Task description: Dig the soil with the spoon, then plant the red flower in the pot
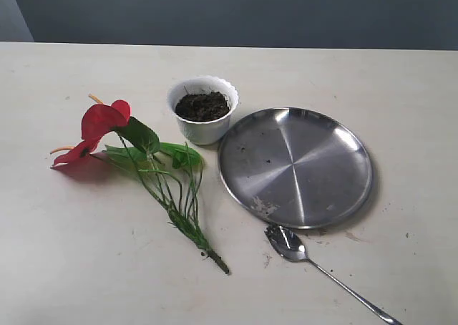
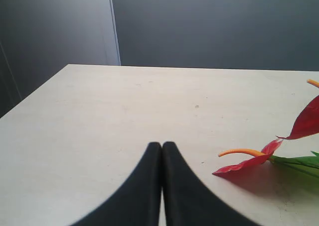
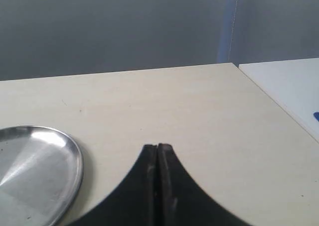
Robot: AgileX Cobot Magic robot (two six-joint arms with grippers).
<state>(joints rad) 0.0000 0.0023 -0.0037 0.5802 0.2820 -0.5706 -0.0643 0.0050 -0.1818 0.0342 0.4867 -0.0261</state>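
The white scalloped pot [image 1: 204,110] stands mid-table, filled with dark crumbly soil [image 1: 202,106]. The red flower [image 1: 104,121] lies flat on the table to the pot's left, stems pointing toward the front; its red blooms [image 2: 299,131] also show in the left wrist view. A steel spoon [image 1: 290,245] lies at the front right, bowl toward the plate. Neither gripper appears in the exterior view. My left gripper [image 2: 162,145] is shut and empty, over bare table beside the blooms. My right gripper [image 3: 157,147] is shut and empty, beside the plate.
A large round steel plate [image 1: 295,165] lies right of the pot, with a few soil crumbs on it; its rim [image 3: 75,156] shows in the right wrist view. A white surface [image 3: 289,81] adjoins the table's edge. Dark grey wall behind.
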